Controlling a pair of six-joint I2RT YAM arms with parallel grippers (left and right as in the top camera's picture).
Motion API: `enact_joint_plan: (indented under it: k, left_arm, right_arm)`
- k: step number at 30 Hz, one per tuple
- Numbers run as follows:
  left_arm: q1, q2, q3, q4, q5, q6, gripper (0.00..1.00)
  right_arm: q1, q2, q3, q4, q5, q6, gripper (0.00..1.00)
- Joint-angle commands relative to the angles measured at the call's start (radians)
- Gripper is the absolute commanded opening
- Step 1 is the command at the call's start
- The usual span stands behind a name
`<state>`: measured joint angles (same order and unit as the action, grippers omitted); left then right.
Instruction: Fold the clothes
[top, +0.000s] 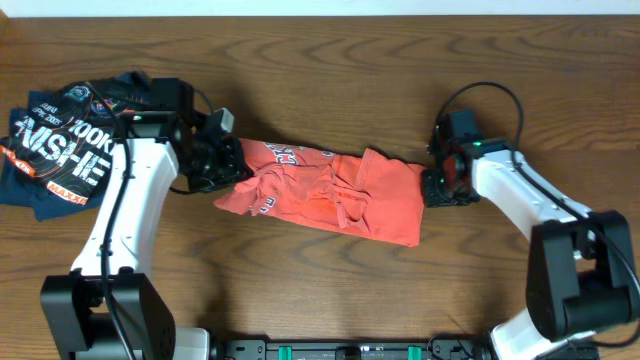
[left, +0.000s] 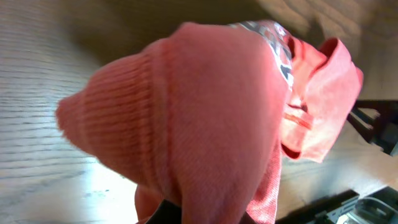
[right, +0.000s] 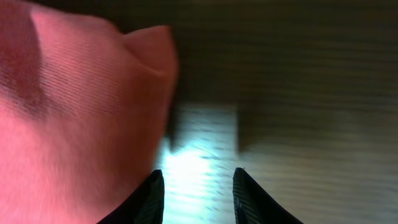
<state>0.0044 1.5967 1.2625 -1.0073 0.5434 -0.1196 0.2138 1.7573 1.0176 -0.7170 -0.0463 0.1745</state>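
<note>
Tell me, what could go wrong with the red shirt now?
1. The right fingers stand apart over bare table, with the edge of the red T-shirt beside them, so closing might catch nothing.
2. The shirt lies crumpled in the middle, so a fold might come out lumpy.
3. The dark garment lies right by the left arm, which might drag it along.
</note>
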Motion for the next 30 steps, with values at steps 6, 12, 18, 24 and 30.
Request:
enact_joint_plan:
  k: [6, 12, 18, 24, 30]
  left_arm:
    - [-0.146, -0.013, 0.019, -0.005, 0.068, -0.063, 0.06]
    - [-0.253, -0.013, 0.039, 0.016, 0.071, -0.104, 0.06]
    - [-0.336, -0.013, 0.061, 0.122, 0.071, -0.178, 0.06]
    - [-0.415, -0.013, 0.060, 0.229, 0.069, -0.253, 0.06]
    - [-0.493, -0.011, 0.060, 0.247, 0.005, -0.261, 0.06]
  right_arm:
    - [0.063, 0.079, -0.007, 0.045, -0.022, 0.020, 0.35]
    - [0.070, 0.079, -0.007, 0.051, -0.022, 0.027, 0.35]
    - [0.077, 0.079, -0.007, 0.045, -0.022, 0.031, 0.35]
    - [0.106, 0.079, -0.007, 0.045, -0.022, 0.031, 0.35]
    - [0.126, 0.079, -0.007, 0.045, -0.022, 0.031, 0.35]
